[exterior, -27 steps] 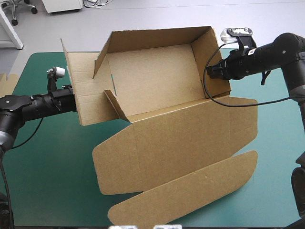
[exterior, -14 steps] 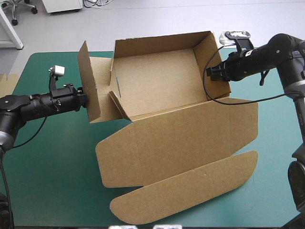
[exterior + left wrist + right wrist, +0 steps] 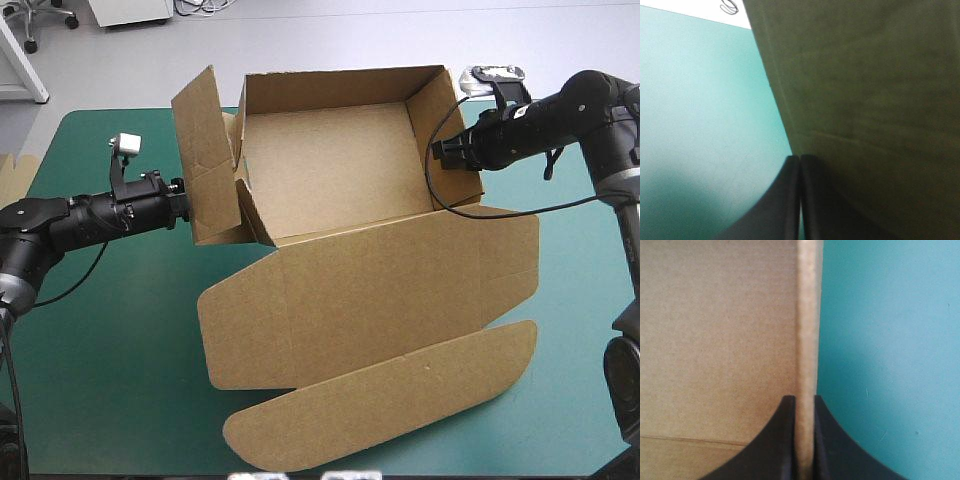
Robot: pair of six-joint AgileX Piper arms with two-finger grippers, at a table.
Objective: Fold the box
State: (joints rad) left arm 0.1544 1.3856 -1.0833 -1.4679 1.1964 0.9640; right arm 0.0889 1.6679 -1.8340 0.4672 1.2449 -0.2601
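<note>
The table, under its teal-green cover, carries the box at centre, toward the far edge. The tray walls are raised, and the lid panel lies flat toward the near edge.

**Gripper state**
- Left gripper: fingers pressed together, with no board visible between them in the left wrist view. The tip bears against the outer face of the left side panel, which stands tilted and is not yet tucked.
- Right gripper: pinching the top edge of the right wall, with the board's edge showing between the fingers.

**Probable hazards**
1. Slip. The left contact is a push, not a grasp. If the tip slides off the board, the side panel is likely to spring outward.
2. Obstruction. The small tab at the near-left corner stands beside the side panel. If the two collide, the panel may buckle rather than fold over.
3. Displacement. Excess push from the left could shift the whole tray toward the right, bending or creasing the pinched wall (the only held point).
</note>
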